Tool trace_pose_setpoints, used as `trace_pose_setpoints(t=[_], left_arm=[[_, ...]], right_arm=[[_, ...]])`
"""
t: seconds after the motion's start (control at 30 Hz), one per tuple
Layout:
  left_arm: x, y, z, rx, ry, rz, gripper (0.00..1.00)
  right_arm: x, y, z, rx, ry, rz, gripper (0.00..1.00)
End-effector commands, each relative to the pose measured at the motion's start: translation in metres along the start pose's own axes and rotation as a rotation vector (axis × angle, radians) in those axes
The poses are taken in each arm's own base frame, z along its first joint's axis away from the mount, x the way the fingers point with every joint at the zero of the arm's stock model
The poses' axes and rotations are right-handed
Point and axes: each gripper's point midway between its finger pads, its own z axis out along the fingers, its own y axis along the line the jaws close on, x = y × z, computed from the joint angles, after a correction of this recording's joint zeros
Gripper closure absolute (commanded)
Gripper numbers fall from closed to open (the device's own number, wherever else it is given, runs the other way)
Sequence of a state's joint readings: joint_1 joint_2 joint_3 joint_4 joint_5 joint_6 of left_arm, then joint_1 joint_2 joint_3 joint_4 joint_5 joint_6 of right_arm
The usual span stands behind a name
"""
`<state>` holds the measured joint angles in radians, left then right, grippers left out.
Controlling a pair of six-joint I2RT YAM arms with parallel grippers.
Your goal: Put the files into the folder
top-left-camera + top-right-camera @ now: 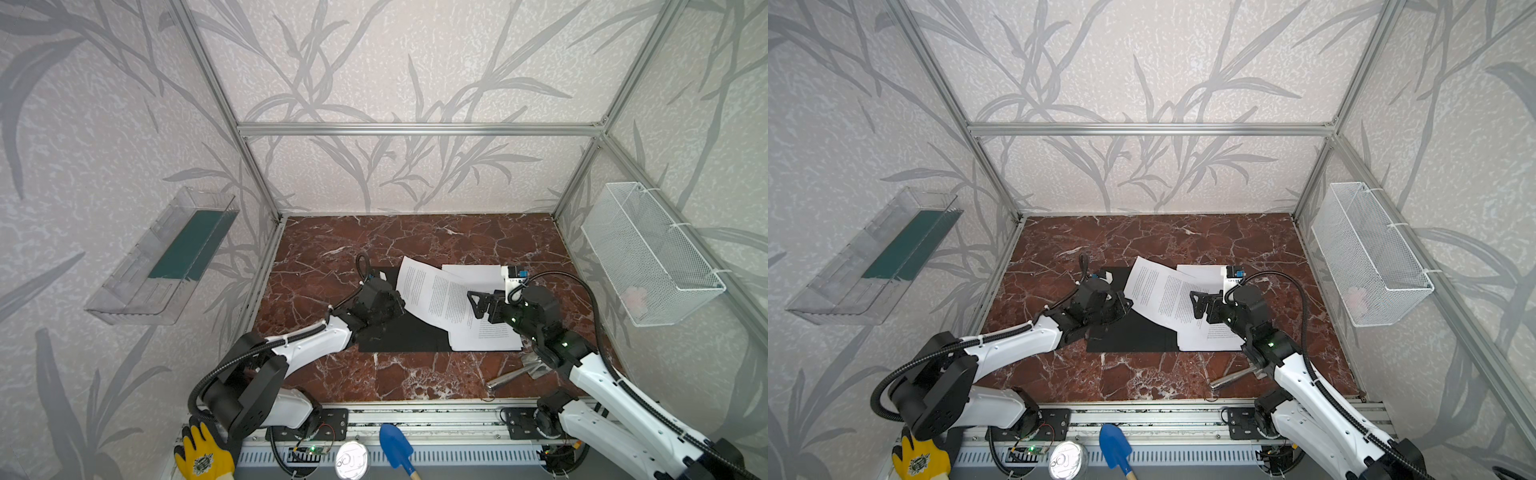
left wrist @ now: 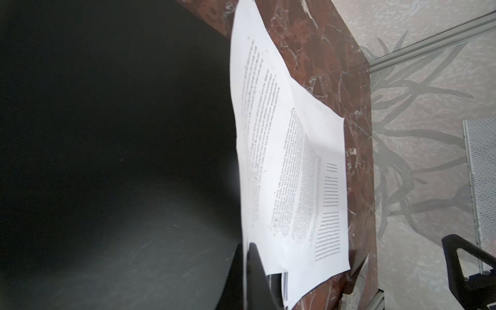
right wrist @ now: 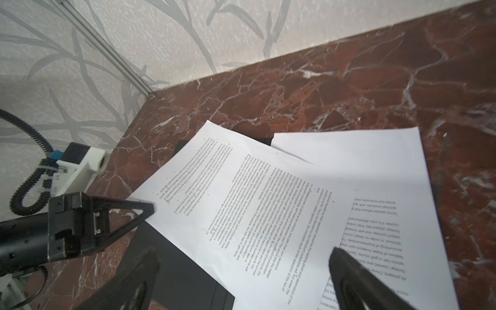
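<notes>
Black folder (image 1: 399, 332) lies open under white files (image 1: 486, 337).
Left gripper (image 1: 402, 300) pinches the skewed top sheet (image 1: 432, 291) at nine o'clock; right gripper (image 1: 478, 306) hovers agape at three.

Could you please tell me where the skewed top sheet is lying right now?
In both top views the top sheet lies mid-table, angled across the open folder and the paper stack, its edge pinched by the left gripper.
</notes>
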<state>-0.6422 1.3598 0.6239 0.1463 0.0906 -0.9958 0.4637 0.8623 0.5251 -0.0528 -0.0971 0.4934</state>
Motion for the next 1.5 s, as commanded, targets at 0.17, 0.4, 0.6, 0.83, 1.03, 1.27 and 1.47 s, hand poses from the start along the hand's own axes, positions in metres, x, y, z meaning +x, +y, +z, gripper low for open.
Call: trace_pose_setpoints(t=[0.17,0.4,0.6,0.83,1.03,1.27,1.47], left_arm=[[-0.022,0.02,-0.012,-0.028,-0.19,0.025,1.0],[-0.024,0.039,-0.001,0.005,-0.199,-0.025,1.0],[-0.011,0.026,0.019,0.13,-0.118,-0.088,1.0],[-0.013,0.024,0.022,0.212,-0.1,-0.178,1.0],[-0.015,0.019,0.018,0.267,-0.099,-0.224,1.0],[-0.012,0.008,0.018,0.339,-0.073,-0.267,1.0],[-0.01,0.004,0.022,0.393,-0.054,-0.309,1.0]], right_arm=[[0.041,0.029,0.024,-0.053,0.097,0.157,0.01],[0.066,0.074,0.053,-0.092,0.089,0.14,0.01],[0.081,0.091,0.067,-0.094,0.09,0.155,0.01],[0.092,0.092,0.078,-0.111,0.074,0.22,0.0],[0.094,0.086,0.077,-0.097,0.052,0.283,0.02],[0.105,0.086,0.077,-0.094,0.05,0.321,0.02],[0.107,0.081,0.08,-0.08,0.017,0.37,0.03]])
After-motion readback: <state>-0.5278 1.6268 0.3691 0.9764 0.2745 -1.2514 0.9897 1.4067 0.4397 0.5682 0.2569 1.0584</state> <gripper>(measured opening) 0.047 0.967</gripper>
